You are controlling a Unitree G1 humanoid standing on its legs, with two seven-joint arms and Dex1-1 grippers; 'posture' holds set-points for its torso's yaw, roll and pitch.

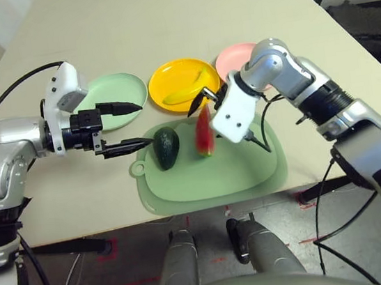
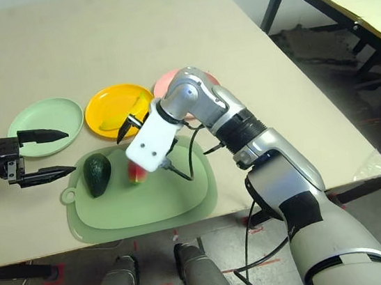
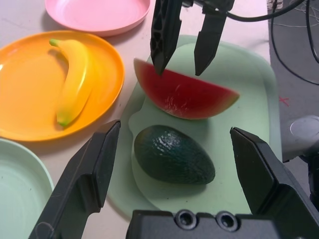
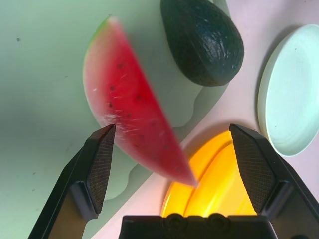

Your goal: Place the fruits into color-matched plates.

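Left wrist view: banana (image 3: 75, 79) lies in the yellow plate (image 3: 30, 119); watermelon (image 3: 182, 94) and avocado (image 3: 174, 154) sit beside it on the green mat (image 3: 239, 69), under the wide-open, empty right gripper (image 3: 182, 55); left gripper (image 1: 129, 126) gapes empty too

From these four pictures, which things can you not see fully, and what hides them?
- Pink plate: in both eye views the right arm covers most of it; cut by the edge in the left wrist view.
- Watermelon wedge: in the right eye view the right gripper hides most of it; blurred in the right wrist view.
- Banana: in the right wrist view the right gripper hides part of it.
- Green plate: cut by the edge in both wrist views.
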